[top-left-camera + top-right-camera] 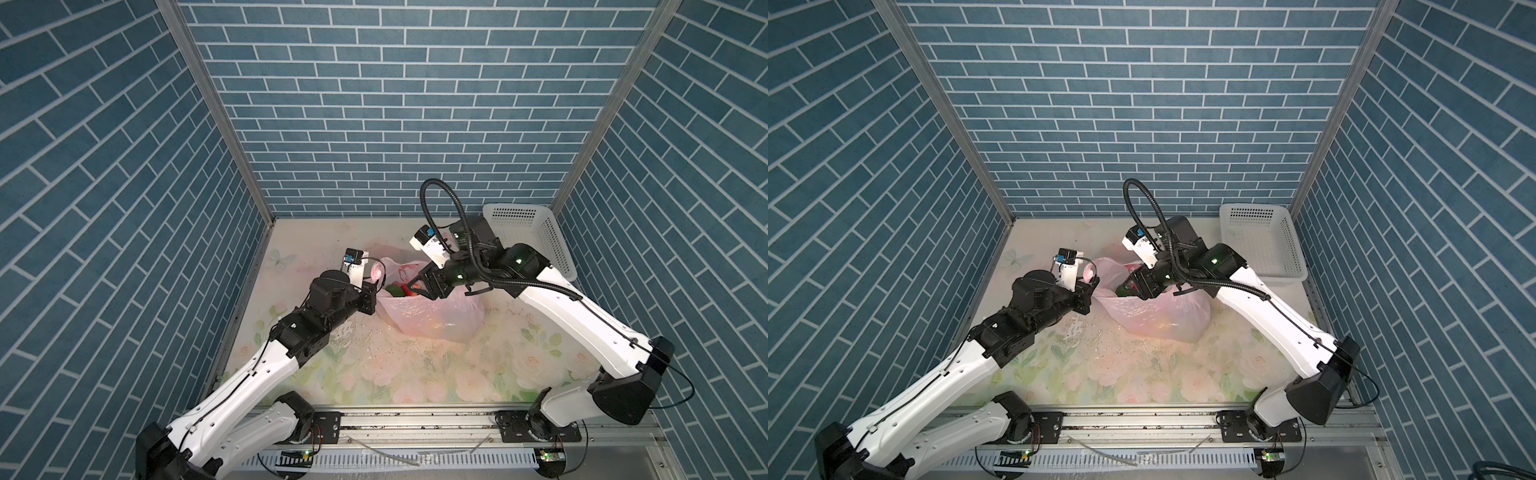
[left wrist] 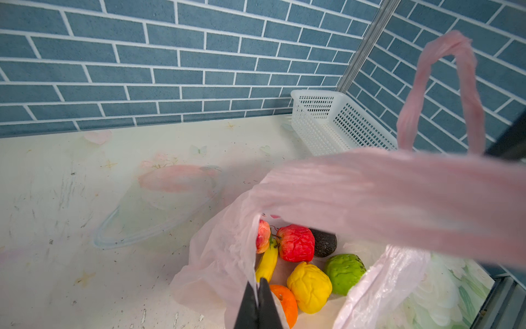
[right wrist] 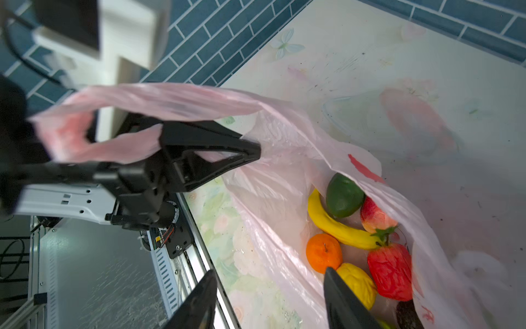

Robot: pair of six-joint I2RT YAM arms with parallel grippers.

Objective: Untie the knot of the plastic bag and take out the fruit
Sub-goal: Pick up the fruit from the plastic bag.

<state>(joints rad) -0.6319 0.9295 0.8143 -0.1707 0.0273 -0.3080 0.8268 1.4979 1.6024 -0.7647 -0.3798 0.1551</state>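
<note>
Two claws share the work here. The left claw (image 2: 257, 284) is pinched together on the thin rim of the plastic bag (image 1: 432, 320) and holds that edge up off the table (image 1: 415, 374), so the mouth gapes instead of slumping shut. The right claw (image 3: 269, 275) hangs over the opening with its jaws apart and nothing between them. That raised rim is why the fruit (image 2: 308, 287) lies in plain sight at the bottom of the bag, which sits mid-table: red, green, yellow, orange and a dark one, all inside. One loop handle (image 2: 444, 85) stands free, and I can make out no knot joining it to its twin (so the untying looks done, by my reckoning). No fruit is out yet. The white basket (image 1: 536, 237) sits in the far corner near the right arm, a likely place for them.
</note>
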